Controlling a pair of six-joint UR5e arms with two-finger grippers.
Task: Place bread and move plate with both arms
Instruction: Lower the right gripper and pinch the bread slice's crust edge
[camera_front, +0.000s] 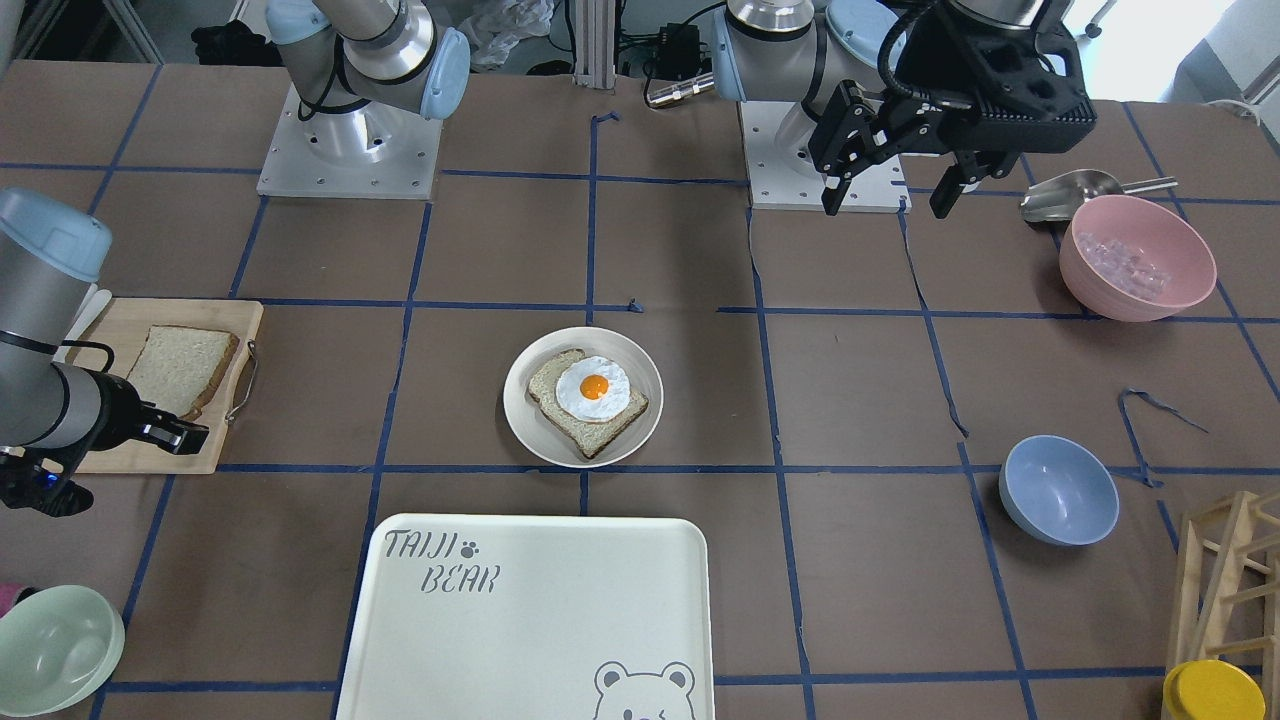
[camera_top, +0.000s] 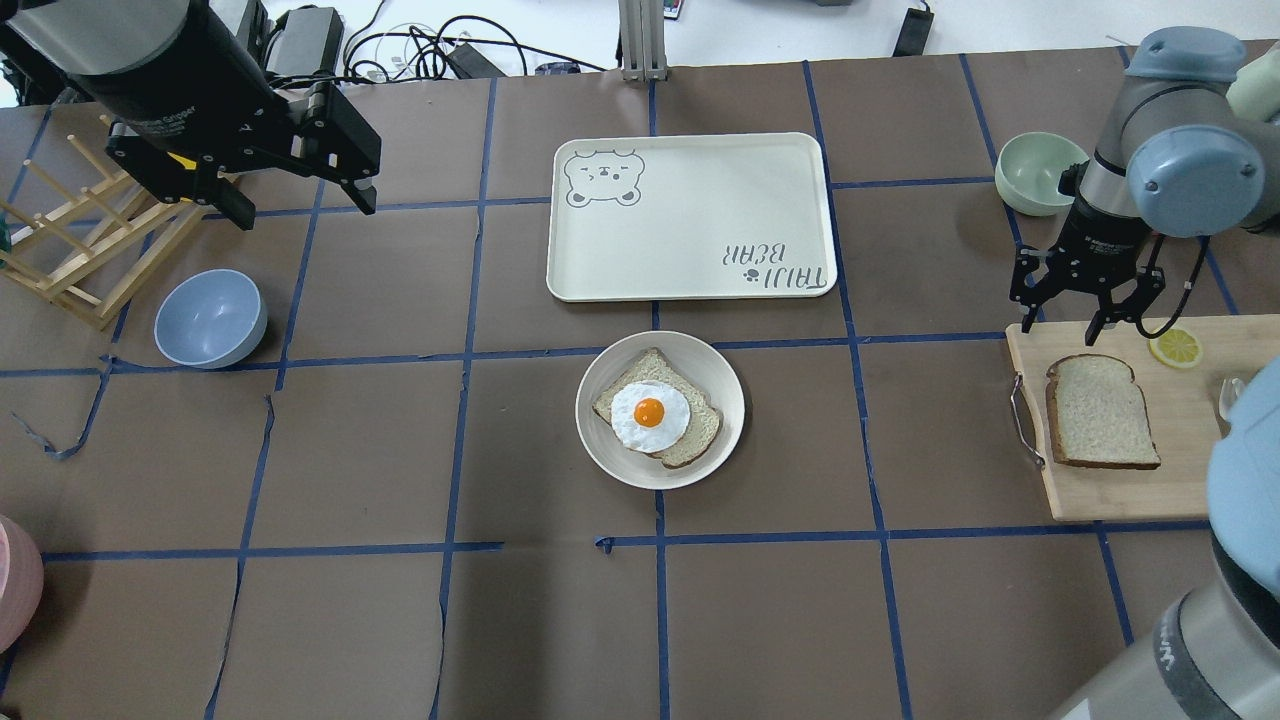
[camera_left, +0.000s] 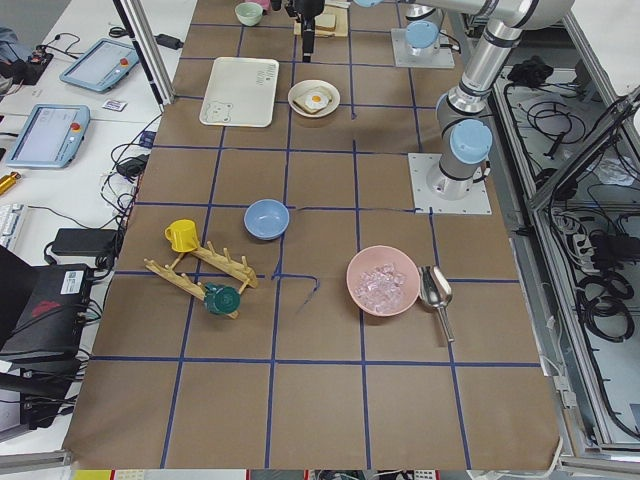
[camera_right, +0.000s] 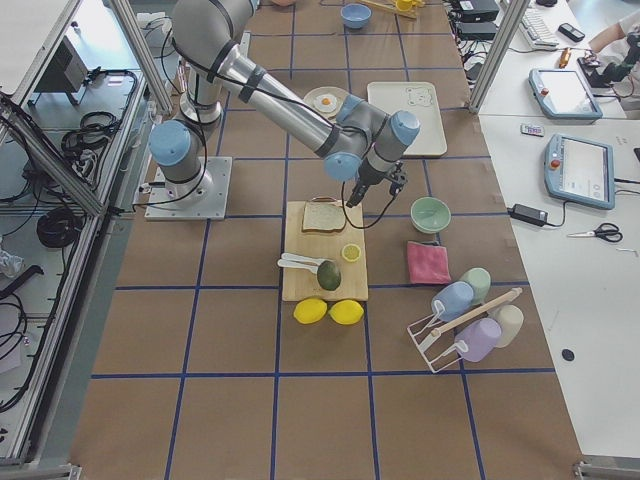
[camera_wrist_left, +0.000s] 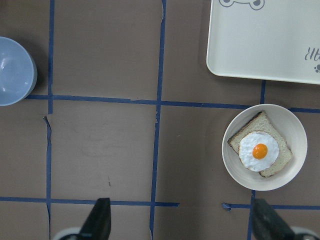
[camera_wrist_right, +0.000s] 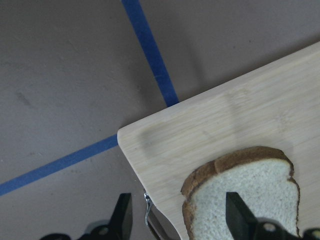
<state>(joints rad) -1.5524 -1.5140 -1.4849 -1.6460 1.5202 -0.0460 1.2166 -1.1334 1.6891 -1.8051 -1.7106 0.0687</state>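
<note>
The bread (camera_top: 1100, 410) lies flat on a wooden cutting board (camera_top: 1180, 480) at the table's right side; it also shows in the front view (camera_front: 180, 370) and the right wrist view (camera_wrist_right: 240, 200). The plate (camera_top: 610, 450) stands mid-table and holds a squarer slice with a fried egg (camera_top: 650, 412); its rim shows in the front view (camera_front: 515, 395) and the left wrist view (camera_wrist_left: 290, 120). My right gripper (camera_top: 1075, 320) (camera_wrist_right: 180, 220) is open and empty, just above the board's far edge by the bread's rounded top. My left gripper (camera_top: 300, 205) (camera_front: 885, 205) is open and empty, high over the left side.
A cream bear-print tray (camera_top: 690, 215) lies just beyond the plate. A blue bowl (camera_top: 210, 318) and a wooden rack (camera_top: 80, 250) are at the left. A green bowl (camera_top: 1040, 172) is beyond the board. A lemon slice (camera_top: 1176, 348) lies on the board. A pink bowl (camera_front: 1137, 257) holds ice.
</note>
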